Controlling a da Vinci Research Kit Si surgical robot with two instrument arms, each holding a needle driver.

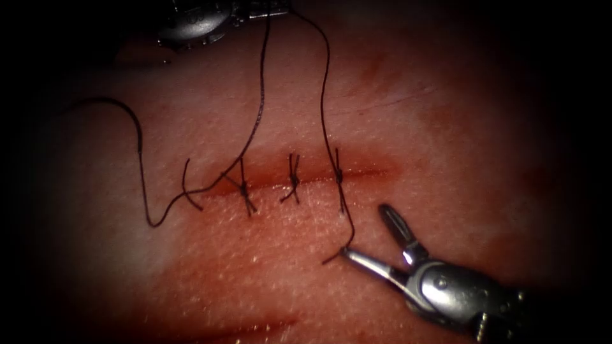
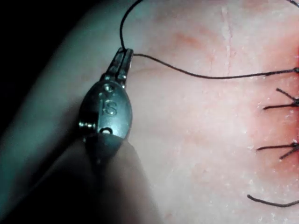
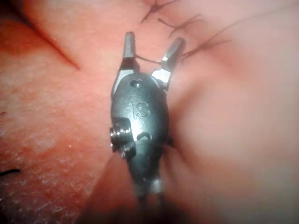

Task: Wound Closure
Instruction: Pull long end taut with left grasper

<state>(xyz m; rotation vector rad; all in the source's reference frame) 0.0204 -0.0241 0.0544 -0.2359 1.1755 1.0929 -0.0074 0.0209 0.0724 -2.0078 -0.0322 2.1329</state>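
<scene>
Tools: two metal needle drivers. The left arm's steel tool [image 1: 268,9] sits at the upper edge of the endoscope view, partly cut off by the frame; the right arm's steel tool [image 1: 366,232] comes in from the lower right.
Left jaws: closed on the thin dark thread [image 1: 322,95]; the left wrist view shows the thread [image 2: 196,74] leaving the pinched tips [image 2: 124,58] in two strands.
Right jaws: spread wide, gripping nothing; one tip lies just beside the thread's loose end below the cut, and the right wrist view shows a short strand lying between the parted jaws [image 3: 149,51]; whether it touches them cannot be told.
Stitches: three dark knotted stitches across the cut, left [image 1: 244,188], middle [image 1: 293,180] and right [image 1: 338,175].
Cut: two reddish slits in the pale pink tissue [image 1: 446,127], the stitched one and another at the lower edge of the endoscope view.
Thread strands: two run up from the stitches to the left tool; one long tail loops away to the left over the tissue.
Needle: cannot be made out.
Hard to see: the edges of the endoscope view are dark; the left tool's shaft is lost there.
</scene>
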